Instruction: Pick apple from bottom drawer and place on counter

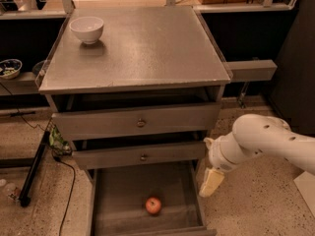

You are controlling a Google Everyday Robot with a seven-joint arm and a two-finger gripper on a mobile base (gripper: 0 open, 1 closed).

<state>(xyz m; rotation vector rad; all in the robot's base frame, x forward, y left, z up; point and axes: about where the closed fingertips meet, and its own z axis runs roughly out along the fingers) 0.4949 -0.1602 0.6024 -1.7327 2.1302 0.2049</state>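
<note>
The apple [153, 205], small and red-orange, lies on the floor of the open bottom drawer [118, 200], near its front middle. The counter [142, 43] is the wide grey top of the cabinet above. My gripper [210, 181] hangs from the white arm at the right, just outside the drawer's right wall, above and to the right of the apple and apart from it. Its cream fingertips [209, 183] point down.
A white bowl [87, 29] stands at the counter's back left. Two partly open drawers with brass knobs [141, 123] sit above the open drawer. A black stand leg [32, 171] and cables lie on the tan floor at the left. A shelf with a dish [9, 68] is at far left.
</note>
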